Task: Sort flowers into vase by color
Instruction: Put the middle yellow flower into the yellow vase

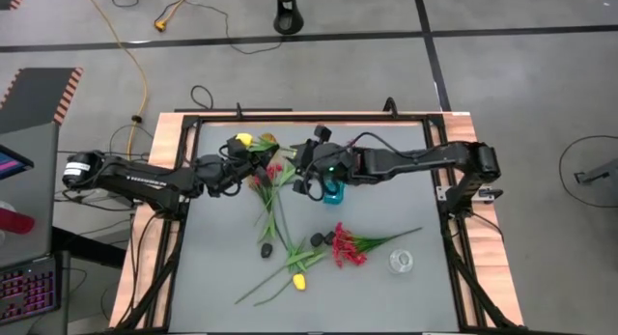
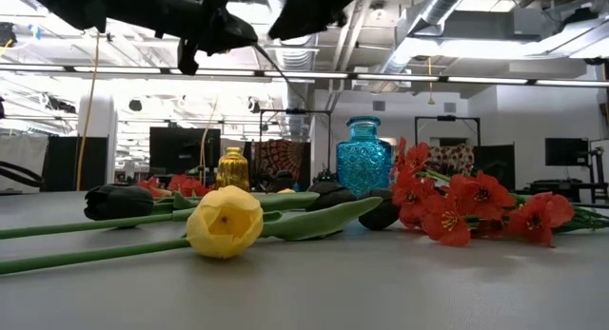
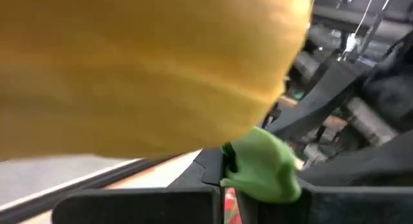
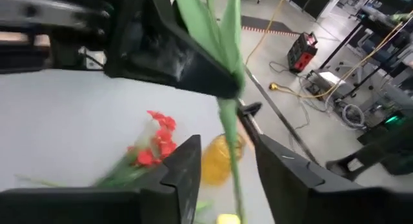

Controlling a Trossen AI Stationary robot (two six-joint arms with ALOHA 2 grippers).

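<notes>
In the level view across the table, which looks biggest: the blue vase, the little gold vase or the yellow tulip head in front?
1. Yellow tulip head, though it lies nearest the camera.
2. Blue vase, close behind it in looks.
3. Gold vase, clearly smallest.

We see even overhead light and bright ceiling strip glare. Close up, the yellow tulip blurs; the green stem smears.

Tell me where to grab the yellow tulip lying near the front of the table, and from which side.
Grip the yellow tulip on its bare green stem, just behind the bloom, coming straight down from above. It lies flat on the table, so the thin stem fits between gripper fingers set across it, while the bloom is soft and bulky. The black tulip's stem crosses nearby, so stay clear of it.
</notes>
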